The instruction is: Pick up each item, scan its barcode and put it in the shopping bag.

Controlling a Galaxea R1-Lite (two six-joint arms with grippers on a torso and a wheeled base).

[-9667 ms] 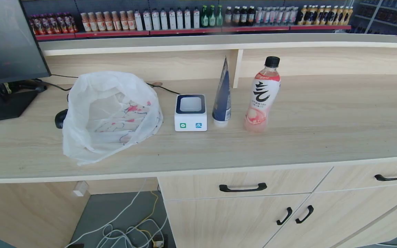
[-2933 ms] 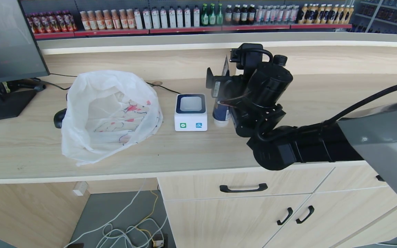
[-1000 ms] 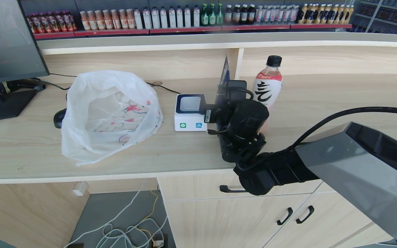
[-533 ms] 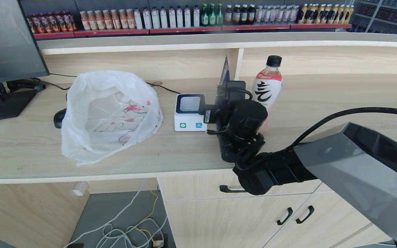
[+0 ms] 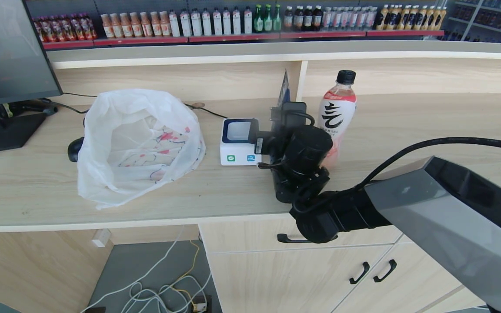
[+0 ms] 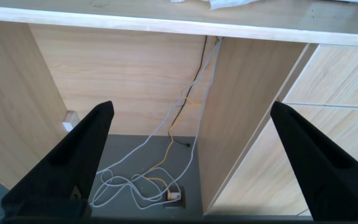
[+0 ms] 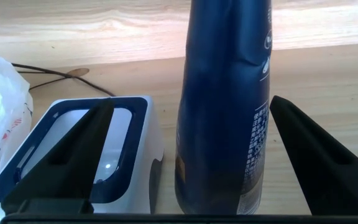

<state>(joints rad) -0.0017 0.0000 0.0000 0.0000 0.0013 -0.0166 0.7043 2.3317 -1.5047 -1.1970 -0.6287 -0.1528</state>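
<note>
Floor cables (image 6: 148, 180): loose loops of white and yellow lead on the grey floor, under the open part of the counter.
Left gripper (image 6: 191, 106): held in front of the counter, at about the height of its top; fingers (image 6: 73, 168) spread wide with nothing between them; the cables lie beyond it.
Drawer fronts (image 5: 250, 265): pale wood with black handles, at six o'clock from the scanner.
Counter (image 5: 37, 187): light wood top; it carries all the task's things.
Right gripper (image 7: 191, 102): over the counter at the tube; pincer apart, one finger (image 7: 61, 162) on each side of the tube with a gap showing on both sides; it holds nothing.
Tube (image 7: 225, 93): dark blue, upright on its cap; just beside the scanner at its three o'clock; between the right gripper's fingers.
Scanner (image 5: 240, 141): small white box with a dark-rimmed window on top; near the middle of the counter.
Shopping bag (image 5: 137, 143): white plastic, mouth open and slumped; at nine o'clock from the scanner, close to it.
Bottle (image 5: 336, 113): pink drink with a black cap, upright; at three o'clock from the tube, near but apart.
Mouse (image 5: 75, 149): black; partly hidden at the bag's nine o'clock edge.
Monitor (image 5: 7, 48): dark screen on a black stand; at ten o'clock from the bag.
Shelf (image 5: 242, 21): rows of drink bottles on a red-edged rack, beyond the counter at twelve o'clock.
</note>
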